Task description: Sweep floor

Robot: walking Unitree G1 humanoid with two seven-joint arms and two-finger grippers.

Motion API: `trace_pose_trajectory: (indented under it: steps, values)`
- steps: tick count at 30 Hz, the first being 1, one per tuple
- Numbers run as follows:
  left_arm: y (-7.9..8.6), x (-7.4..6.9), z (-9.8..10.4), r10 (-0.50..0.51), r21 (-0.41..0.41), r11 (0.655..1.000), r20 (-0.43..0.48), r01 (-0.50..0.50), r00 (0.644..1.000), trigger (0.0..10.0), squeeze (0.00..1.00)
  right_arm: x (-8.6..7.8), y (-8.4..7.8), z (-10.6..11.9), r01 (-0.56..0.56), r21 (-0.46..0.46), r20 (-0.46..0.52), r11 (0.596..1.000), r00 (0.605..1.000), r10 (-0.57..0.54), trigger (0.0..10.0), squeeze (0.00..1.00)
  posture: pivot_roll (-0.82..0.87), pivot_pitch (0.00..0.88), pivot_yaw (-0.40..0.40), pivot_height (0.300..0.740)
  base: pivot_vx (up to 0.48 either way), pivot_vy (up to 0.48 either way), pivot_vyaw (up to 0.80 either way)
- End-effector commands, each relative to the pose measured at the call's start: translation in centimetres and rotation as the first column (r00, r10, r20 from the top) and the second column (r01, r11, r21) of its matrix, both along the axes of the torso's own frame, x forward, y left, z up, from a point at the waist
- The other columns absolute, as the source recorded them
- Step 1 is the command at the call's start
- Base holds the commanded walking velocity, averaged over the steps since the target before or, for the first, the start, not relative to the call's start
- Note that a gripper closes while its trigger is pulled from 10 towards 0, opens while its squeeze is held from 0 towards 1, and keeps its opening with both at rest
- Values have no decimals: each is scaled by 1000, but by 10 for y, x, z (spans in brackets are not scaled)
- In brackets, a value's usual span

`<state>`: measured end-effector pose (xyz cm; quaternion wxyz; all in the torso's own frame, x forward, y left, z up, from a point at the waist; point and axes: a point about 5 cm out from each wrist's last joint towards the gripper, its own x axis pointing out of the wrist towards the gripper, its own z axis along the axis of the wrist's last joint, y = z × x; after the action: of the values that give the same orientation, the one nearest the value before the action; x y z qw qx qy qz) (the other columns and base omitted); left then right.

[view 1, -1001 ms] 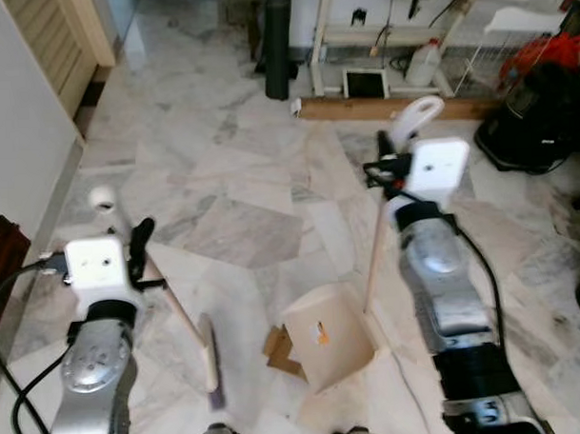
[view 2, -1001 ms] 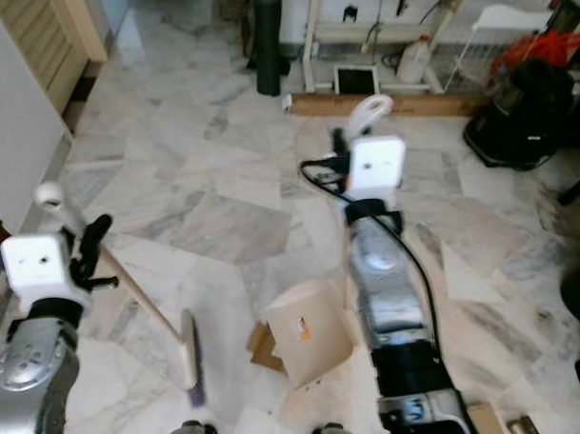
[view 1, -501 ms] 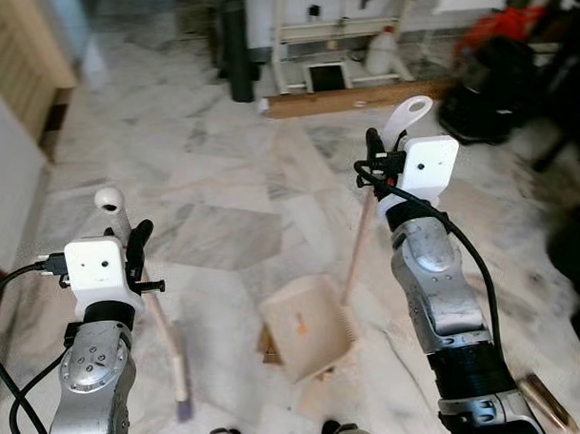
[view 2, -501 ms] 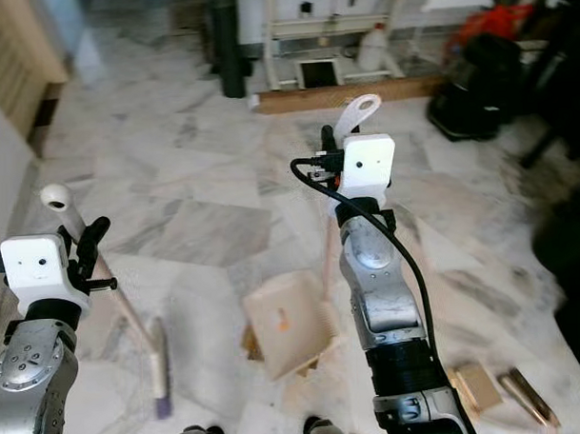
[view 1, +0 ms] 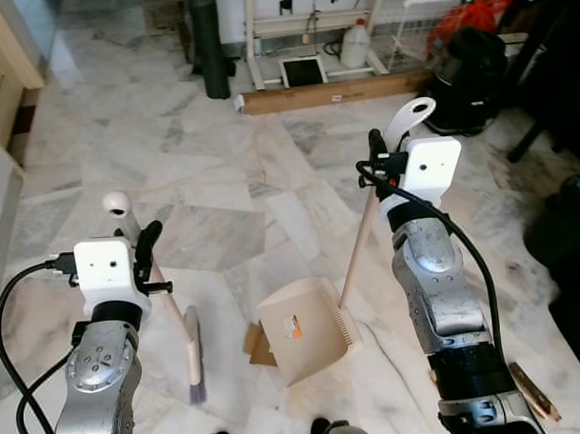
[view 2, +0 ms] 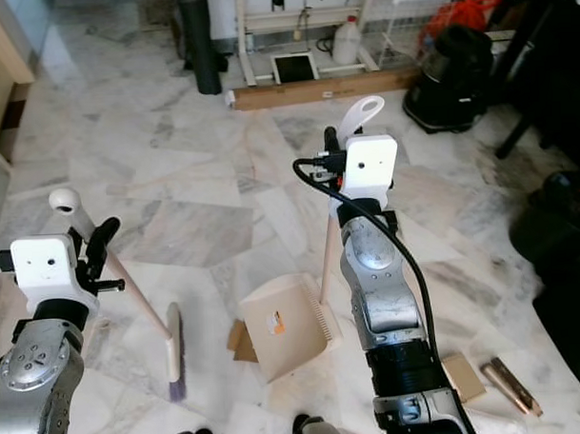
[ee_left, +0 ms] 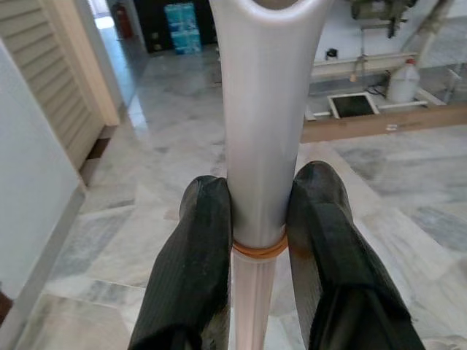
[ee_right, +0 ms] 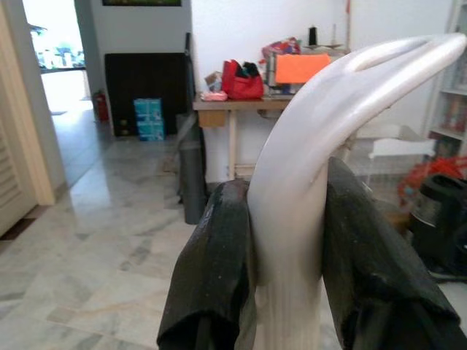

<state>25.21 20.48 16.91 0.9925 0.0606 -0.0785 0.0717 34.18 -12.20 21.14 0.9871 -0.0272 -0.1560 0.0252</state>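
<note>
The marble floor (view 1: 250, 171) spreads out ahead of the robot, with a long wooden plank (view 1: 333, 90) lying across it at the far side near a black vacuum cleaner (view 1: 471, 77).

Close in front of the robot's feet sits the tan dustpan (view 1: 303, 329), its open mouth facing the robot's left. Its wooden pole rises up and to the right into the right gripper (view 1: 375, 155), whose two black fingers (ee_right: 219, 270) are clamped on the pale grey handle (ee_right: 306, 182).

To the left stands the broom (view 1: 169, 307). Its handle slants from the left gripper (view 1: 144, 251) down to the head (view 1: 193, 358), which rests on the floor with its long axis running roughly toward and away from the robot. The left fingers (ee_left: 197, 270) are closed tight on the grey grip.

The broom head lies left of the dustpan, near but apart. Between them, touching the pan's near-left edge, is a piece of brown cardboard (view 1: 258, 344), partly hidden under the pan. Sweeping it in would probably mean drawing the broom head rightward toward the pan mouth, so the left arm leads.
</note>
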Motion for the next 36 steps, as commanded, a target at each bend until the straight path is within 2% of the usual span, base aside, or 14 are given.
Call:
trace_pose_trajectory:
  steps: [1,25,32,33,36]
  values:
    - [0,-2,7,-2,11,1000,33,1,999,10000,0,-2,1,10,-5,2,43,1000,999,5,10000,0,-32,203,-28,740,300,0,0]
    - [-1,-2,8,-12,7,1000,37,11,999,10000,0,-2,0,9,4,0,42,1000,999,-4,10000,0,-32,205,-28,740,347,0,0]
    - [-2,-2,7,-16,9,1000,32,16,999,10000,0,-2,-4,6,37,-13,27,999,999,-37,10000,0,-35,208,-27,740,0,0,0]
    - [-1,-2,7,-18,9,1000,30,18,999,10000,0,0,-11,1,91,-32,-3,995,996,-91,10000,0,-35,212,-27,740,0,0,0]
    - [0,-2,6,-19,11,1000,25,19,1000,10000,0,0,-16,-3,117,-36,-13,992,993,-118,10000,0,-37,216,-27,740,0,0,0]
